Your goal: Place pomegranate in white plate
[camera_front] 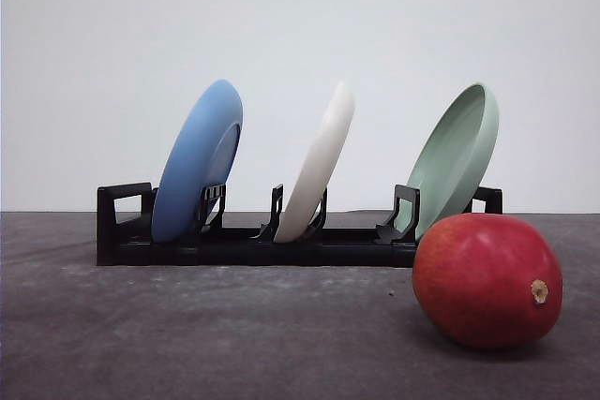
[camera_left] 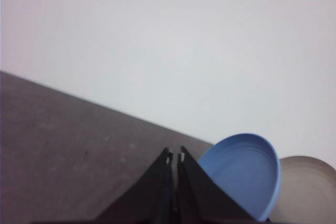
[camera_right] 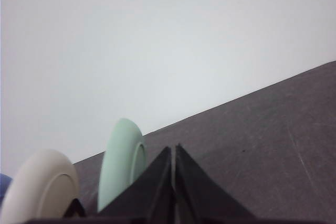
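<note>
The pomegranate, round and red with a small brown crown stub, lies on the dark table at the front right. The white plate stands on edge in the middle slot of a black rack; it also shows in the left wrist view and the right wrist view. My left gripper is shut with nothing in it, well away from the blue plate. My right gripper is shut too, its tips pressed together well away from the pale green plate.
A blue plate leans in the rack's left slot and a pale green plate in its right slot, just behind the fruit. Dark grey tabletop spreads in front of the rack. A plain white wall stands behind.
</note>
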You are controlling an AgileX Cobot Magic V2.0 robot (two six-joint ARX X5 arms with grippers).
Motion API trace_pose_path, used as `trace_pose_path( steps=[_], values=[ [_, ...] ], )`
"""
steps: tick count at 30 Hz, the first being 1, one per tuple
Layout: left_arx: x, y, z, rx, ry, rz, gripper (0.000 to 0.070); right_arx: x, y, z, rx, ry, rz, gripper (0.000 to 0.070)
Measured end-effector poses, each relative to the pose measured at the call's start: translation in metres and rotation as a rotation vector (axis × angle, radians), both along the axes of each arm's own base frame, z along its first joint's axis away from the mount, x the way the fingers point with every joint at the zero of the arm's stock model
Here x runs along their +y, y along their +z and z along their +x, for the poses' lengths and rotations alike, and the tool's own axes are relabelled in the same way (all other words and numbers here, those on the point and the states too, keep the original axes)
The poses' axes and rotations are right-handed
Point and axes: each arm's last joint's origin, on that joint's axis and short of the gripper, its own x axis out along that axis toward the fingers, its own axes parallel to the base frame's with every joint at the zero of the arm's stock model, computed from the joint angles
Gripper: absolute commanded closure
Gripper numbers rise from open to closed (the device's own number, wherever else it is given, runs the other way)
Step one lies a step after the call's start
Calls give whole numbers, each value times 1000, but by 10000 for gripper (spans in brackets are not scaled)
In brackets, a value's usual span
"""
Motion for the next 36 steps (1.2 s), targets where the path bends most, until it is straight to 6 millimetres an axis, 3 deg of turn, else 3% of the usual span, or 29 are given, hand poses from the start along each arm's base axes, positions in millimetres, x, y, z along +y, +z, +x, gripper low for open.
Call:
trace_pose_path(
  steps=[7, 14, 25, 36],
  values=[
    [0, 43, -16, 243, 2, 18, 697, 1, 38, -14, 152, 43, -17, 694],
    [0, 72, -15, 449, -11, 158, 697, 5, 60, -7, 345, 175, -129, 694],
    [-7, 76, 15, 664, -164, 306, 697, 14, 57, 25, 557, 378, -253, 694],
    [-35, 74, 16, 587, -475, 606, 697, 35, 62, 21, 442, 582, -431, 693]
  ],
)
